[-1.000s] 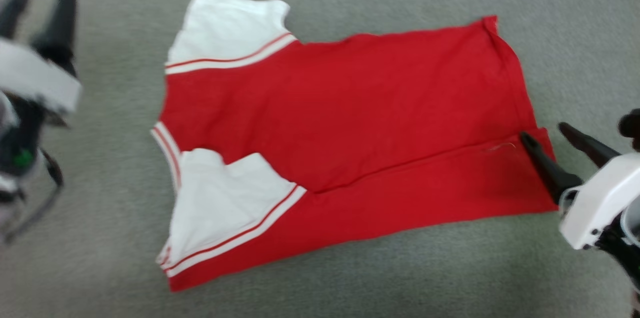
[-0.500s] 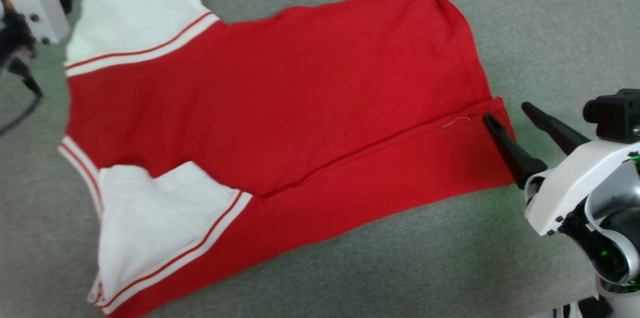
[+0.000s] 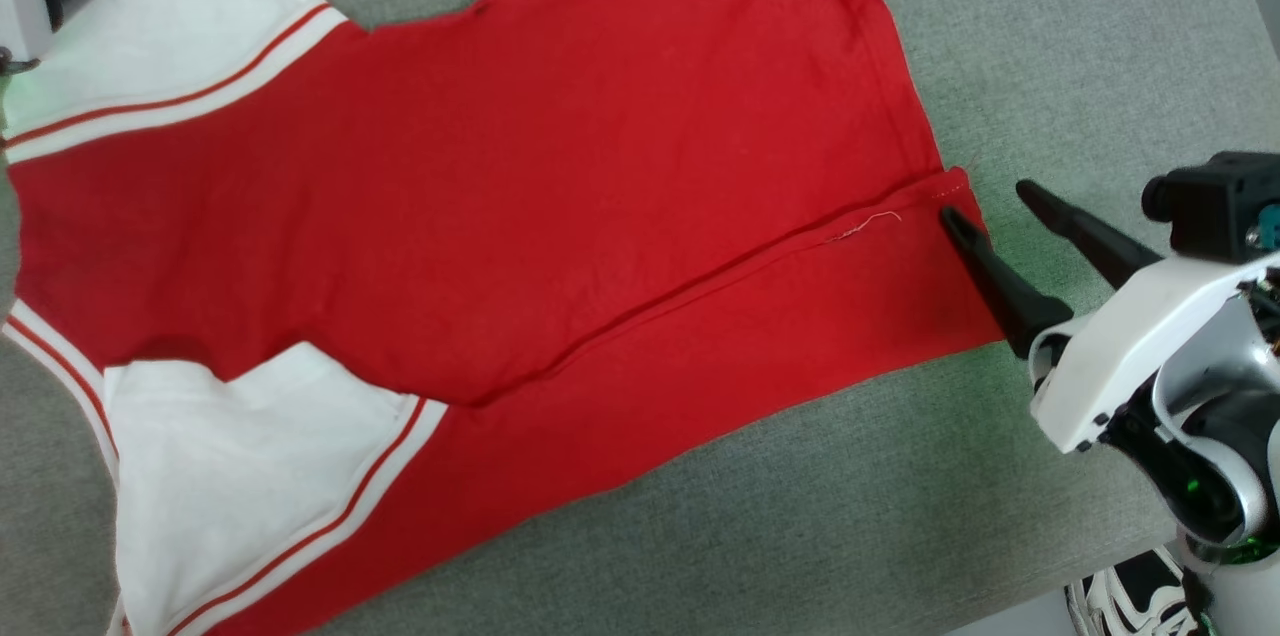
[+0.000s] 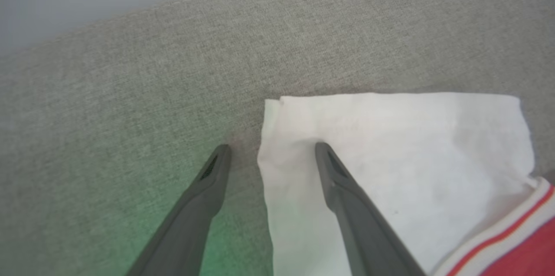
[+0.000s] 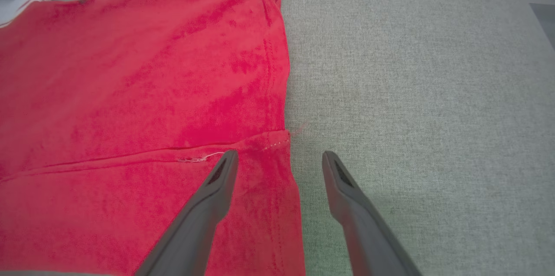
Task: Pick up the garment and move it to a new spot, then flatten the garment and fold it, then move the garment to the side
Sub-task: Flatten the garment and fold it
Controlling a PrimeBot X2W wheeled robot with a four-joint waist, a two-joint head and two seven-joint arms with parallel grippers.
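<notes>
Grey cloth surface (image 3: 1050,36) bears the shirt (image 3: 500,176), spread flat with one long side folded over, the right gripper (image 3: 983,200) gaping astride its hem edge and the left gripper (image 4: 269,148) gaping astride the white sleeve (image 4: 412,146) edge, neither gripping cloth.

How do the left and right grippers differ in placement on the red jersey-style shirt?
The left gripper straddles the white sleeve edge of the red jersey-style shirt; the right gripper straddles its red hem. The left gripper has one finger over white cloth, the right gripper one over red cloth by a fold line. Each has its other finger over the grey fabric surface, jaws open, holding nothing.
</notes>
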